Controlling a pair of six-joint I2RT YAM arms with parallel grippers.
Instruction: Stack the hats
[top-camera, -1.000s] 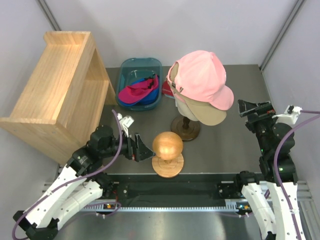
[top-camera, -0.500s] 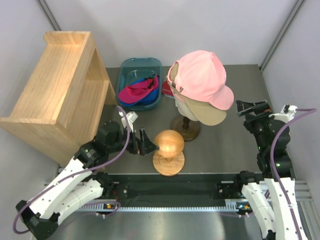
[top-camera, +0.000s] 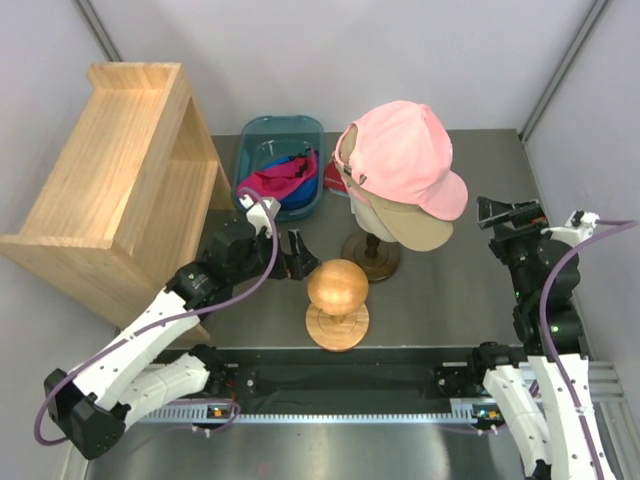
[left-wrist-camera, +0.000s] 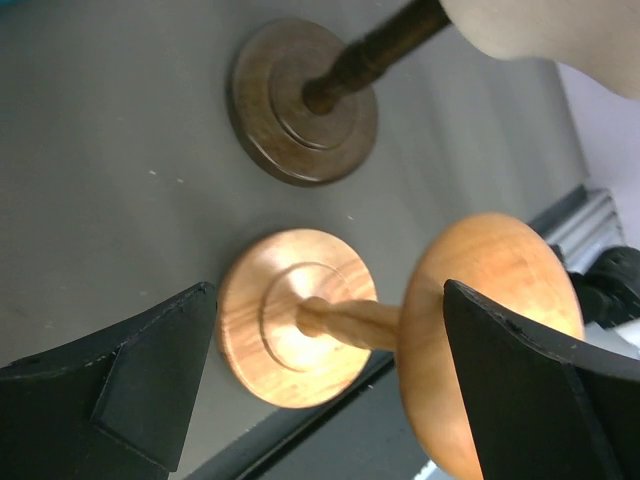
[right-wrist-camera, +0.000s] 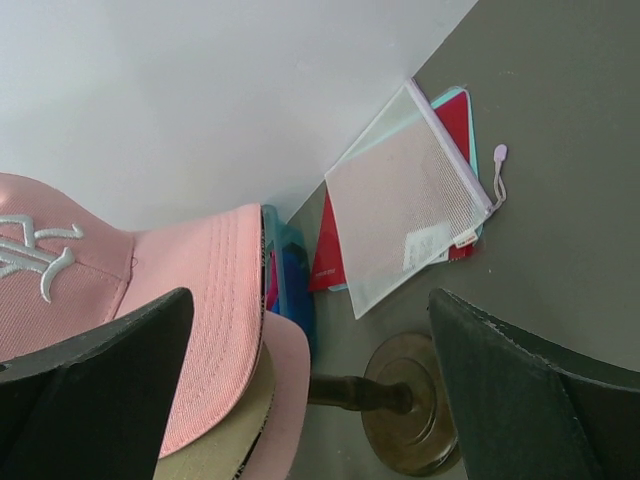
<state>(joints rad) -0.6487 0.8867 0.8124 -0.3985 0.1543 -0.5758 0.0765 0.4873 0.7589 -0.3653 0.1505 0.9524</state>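
A light pink cap (top-camera: 400, 155) sits on top of a tan cap (top-camera: 418, 231) on the mannequin head on its dark stand (top-camera: 371, 256). A magenta cap (top-camera: 272, 181) and a royal blue cap (top-camera: 296, 197) lie in the teal bin (top-camera: 283, 128). My left gripper (top-camera: 298, 258) is open and empty, just left of the wooden ball (top-camera: 337, 286). In the left wrist view the gripper (left-wrist-camera: 325, 390) frames the ball (left-wrist-camera: 490, 310) and its base (left-wrist-camera: 295, 315). My right gripper (top-camera: 505, 215) is open and empty, right of the pink brim. The right wrist view shows the pink cap (right-wrist-camera: 150, 280) and the tan brim (right-wrist-camera: 215, 450).
A wooden shelf unit (top-camera: 110, 180) stands at the left. A mesh pouch on red folders (right-wrist-camera: 405, 195) lies behind the mannequin stand (right-wrist-camera: 410, 400). The ball's round base (top-camera: 337, 326) sits near the table's front edge.
My left gripper has moved back from the front edge, past the wooden ball's left side towards the teal bin. The right arm has barely moved. The caps have not moved.
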